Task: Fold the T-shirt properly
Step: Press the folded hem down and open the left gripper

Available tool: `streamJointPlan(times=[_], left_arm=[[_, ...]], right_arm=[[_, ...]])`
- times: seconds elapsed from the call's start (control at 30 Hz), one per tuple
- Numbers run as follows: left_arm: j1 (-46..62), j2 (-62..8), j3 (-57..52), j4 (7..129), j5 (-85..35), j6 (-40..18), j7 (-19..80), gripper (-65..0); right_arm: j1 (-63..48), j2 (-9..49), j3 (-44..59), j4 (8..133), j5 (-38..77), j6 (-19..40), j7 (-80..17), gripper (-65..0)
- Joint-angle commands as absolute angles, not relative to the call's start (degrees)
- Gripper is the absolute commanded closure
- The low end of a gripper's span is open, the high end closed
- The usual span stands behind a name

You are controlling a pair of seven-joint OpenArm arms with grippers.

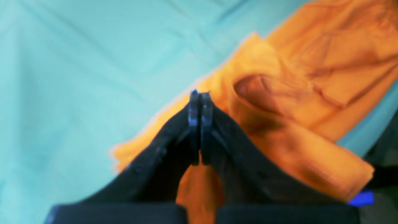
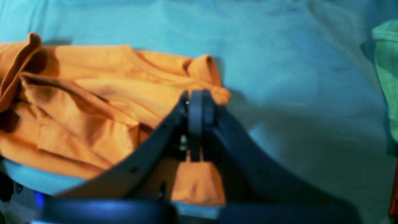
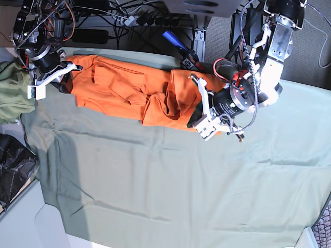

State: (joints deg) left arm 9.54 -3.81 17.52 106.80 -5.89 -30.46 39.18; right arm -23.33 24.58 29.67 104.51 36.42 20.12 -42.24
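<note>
Base view shows the large sage-green cloth (image 3: 170,175) covering the whole counter, with the plain bright orange cotton T-shirt (image 3: 129,93) stretched in a rumpled band along the far edge. An olive-green garment (image 3: 11,93) lies at the far left corner; cables and a power strip (image 3: 88,36) sit behind the counter. Wrist views alone show grip state: the left gripper (image 1: 200,124) has its jaws pressed together on nothing above the orange fabric, and the right gripper (image 2: 196,124) likewise is shut above the T-shirt's opposite end.
</note>
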Motion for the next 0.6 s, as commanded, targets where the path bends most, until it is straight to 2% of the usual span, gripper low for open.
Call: streamJointPlan(times=[0.0,0.17,0.33,0.53,0.57], left_arm=[[9.0,-3.5,18.2,106.3,-6.6,-31.1,37.4,0.0],[9.1,-3.4,22.9,104.2,-6.6,-31.1,37.1,0.0],[9.3,-0.3,28.3,104.2,-6.5,-31.1,37.5,0.0],[9.2,1.2,29.2,105.3,-5.9,-31.1,39.5,0.0],[9.2,1.2,29.2,106.4,-6.2,-31.1,40.8,0.0]], right_arm=[[-23.2,25.5,30.3,105.3,36.9,23.8,-40.9,0.0],[-23.2,25.5,30.3,105.3,34.3,23.7,-40.5,0.0],[-23.2,25.5,30.3,105.3,33.7,23.7,-39.9,0.0],[-23.2,25.5,30.7,105.3,29.5,23.4,-38.3,0.0],[-23.2,25.5,31.1,105.3,29.4,23.4,-37.5,-2.8]])
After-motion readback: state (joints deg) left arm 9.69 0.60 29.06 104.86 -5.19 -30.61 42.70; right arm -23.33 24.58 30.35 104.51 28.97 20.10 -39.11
